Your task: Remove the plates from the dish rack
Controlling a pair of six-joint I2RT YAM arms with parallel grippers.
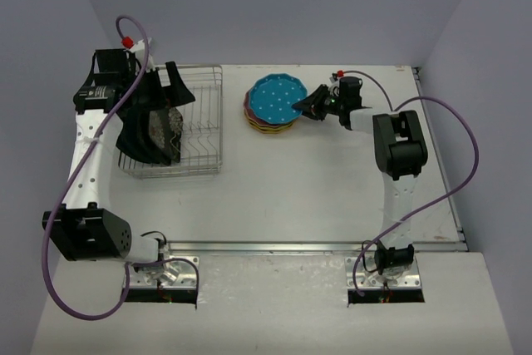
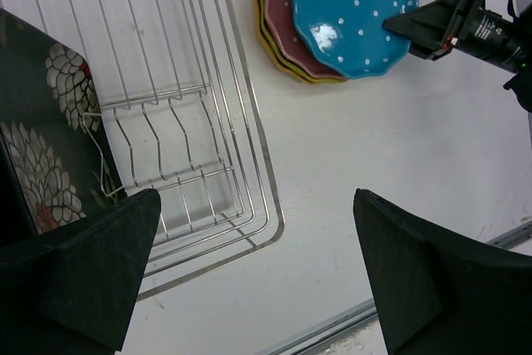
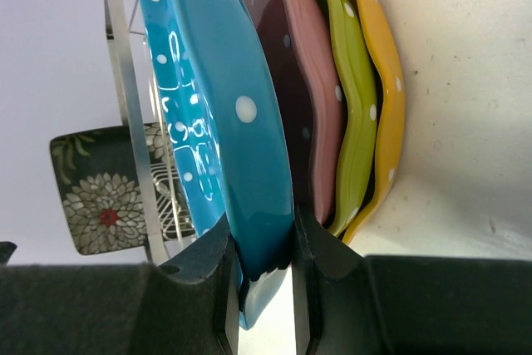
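Observation:
My right gripper [image 3: 262, 247] is shut on the rim of the dotted blue plate [image 3: 241, 122]. That plate lies on top of a stack of a maroon plate [image 3: 312, 97], a yellow-green plate [image 3: 353, 106] and an orange plate [image 3: 386, 81]. The stack [image 1: 270, 115] sits on the table right of the dish rack [image 1: 199, 135]. My left gripper [image 2: 256, 205] is open and empty, hovering over the rack. A squarish dark plate with white flowers [image 2: 41, 147] stands in the rack's left part.
The silver wire rack's right half holds bare tines [image 2: 158, 122]. The right arm [image 1: 399, 143] reaches in from the right, its cable looping toward the table's right edge [image 1: 453, 197]. A metal strip [image 1: 274, 247] runs along the table's near edge.

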